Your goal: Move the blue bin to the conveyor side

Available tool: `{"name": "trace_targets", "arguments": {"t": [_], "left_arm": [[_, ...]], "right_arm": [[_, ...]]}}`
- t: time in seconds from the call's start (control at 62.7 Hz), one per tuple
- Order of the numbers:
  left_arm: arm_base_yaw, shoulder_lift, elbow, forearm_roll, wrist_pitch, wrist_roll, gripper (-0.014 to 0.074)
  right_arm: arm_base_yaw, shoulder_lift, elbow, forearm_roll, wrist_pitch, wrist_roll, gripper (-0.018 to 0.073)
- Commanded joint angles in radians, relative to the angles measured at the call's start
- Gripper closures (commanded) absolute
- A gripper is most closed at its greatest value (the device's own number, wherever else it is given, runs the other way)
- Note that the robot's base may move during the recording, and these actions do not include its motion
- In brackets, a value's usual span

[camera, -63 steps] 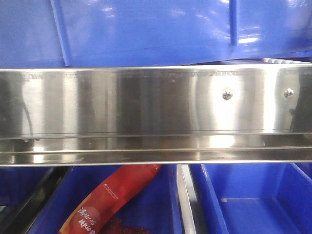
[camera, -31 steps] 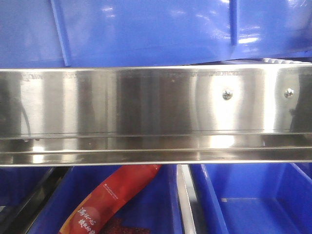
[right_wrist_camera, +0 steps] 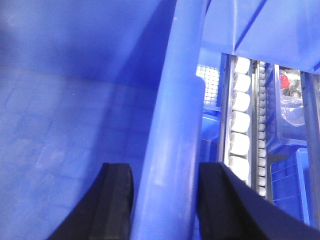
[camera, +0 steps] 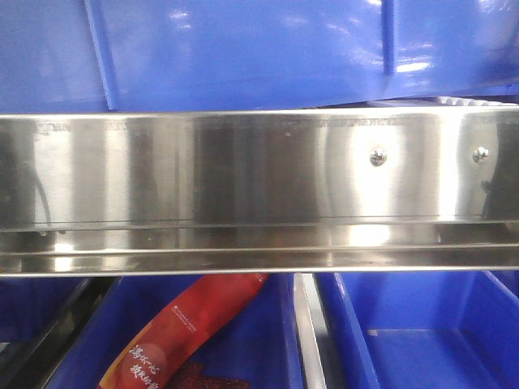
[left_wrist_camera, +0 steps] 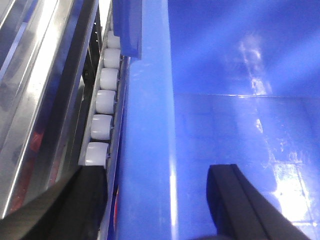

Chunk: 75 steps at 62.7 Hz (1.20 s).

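Early stage: blue bin (camera: 243, 49) rests on white rollers (left_wrist_camera: 101, 101) behind steel rail (camera: 243, 170); no table edge or conveyor belt in view, so whole transfer judged still to do. Left gripper (left_wrist_camera: 157, 172) spread astride bin's thick rim, inner pad clear of wall. Right gripper (right_wrist_camera: 165, 170) pinching rim, pads on both faces. Bin glossy hard plastic, ribbed side; rail brushed, mirror-bright; rollers smooth cylinders

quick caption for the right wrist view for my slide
Right gripper clamped over the rim of the blue bin, with a row of white rollers just beyond it.
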Motion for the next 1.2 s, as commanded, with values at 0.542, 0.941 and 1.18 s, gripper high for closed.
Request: {"name": "trace_targets", "arguments": {"t": [0.542,0.941,1.18], "left_arm": [[0.005,-0.005,-0.006,-0.002,0.048,-0.004,0.0610],[0.005,-0.007,-0.105,0.013,0.092,-0.004,0.0616],[0.001,-0.020,-0.265,0.022,0.179,0.018,0.0616]], "right_arm": [[0.000,-0.005,0.002,-0.007,-0.012,-0.014,0.0637],[0.000,-0.051,0.000,-0.007,-0.012,0.017,0.0637],[0.000,-0.140,0.000,-0.007,-0.012,0.048,0.0637]]}}
